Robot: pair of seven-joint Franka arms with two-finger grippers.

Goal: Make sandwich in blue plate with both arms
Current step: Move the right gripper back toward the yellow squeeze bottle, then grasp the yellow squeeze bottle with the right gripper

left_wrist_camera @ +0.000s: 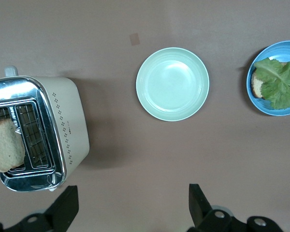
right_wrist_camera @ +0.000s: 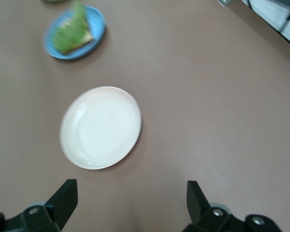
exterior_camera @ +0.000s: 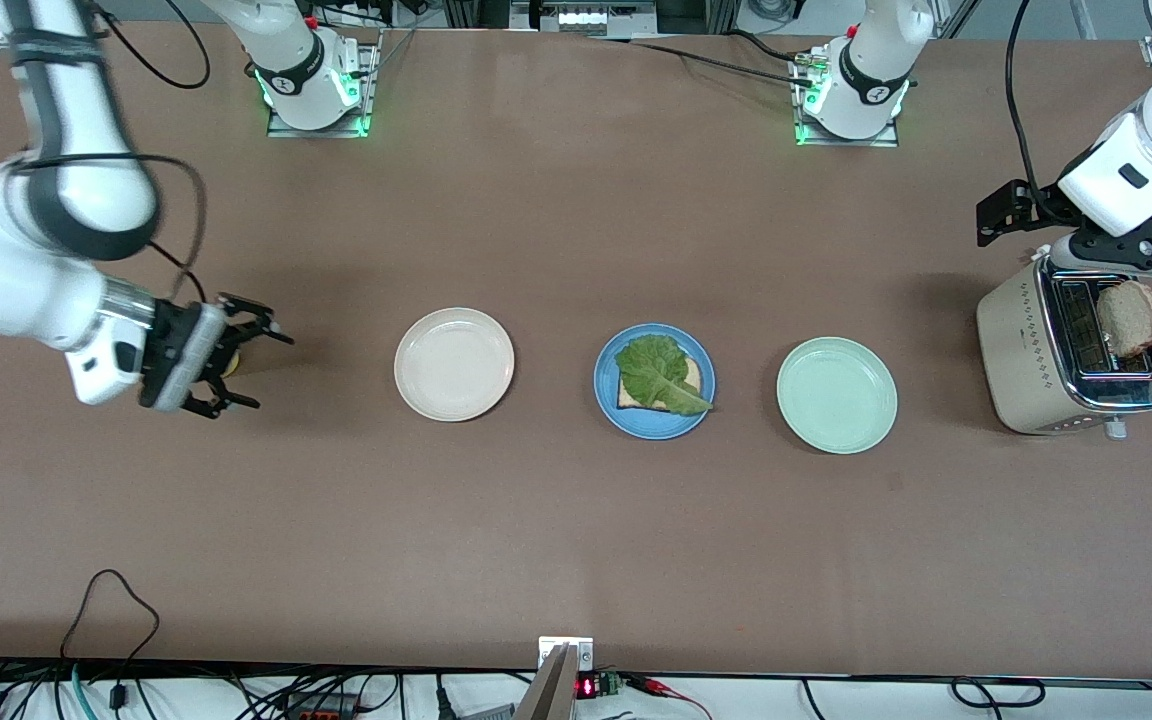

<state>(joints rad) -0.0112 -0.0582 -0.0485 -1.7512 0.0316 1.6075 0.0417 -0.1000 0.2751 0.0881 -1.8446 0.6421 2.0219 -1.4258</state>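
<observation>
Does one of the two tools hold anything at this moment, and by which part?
Nothing is held. The left tool is open beside the toaster, apart from its bread slice; the right tool is open near the cream plate.

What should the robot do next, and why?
Probably lower the left tool, open, onto the bread sticking out of the toaster. The blue plate has only one slice with lettuce; it lacks a top.

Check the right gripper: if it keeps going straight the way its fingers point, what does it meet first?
Probably the cream-white plate. The right gripper, open and at the right arm's end of the table, points along the row of plates. Its height is unclear, so it may pass over the plate toward the blue plate.
</observation>
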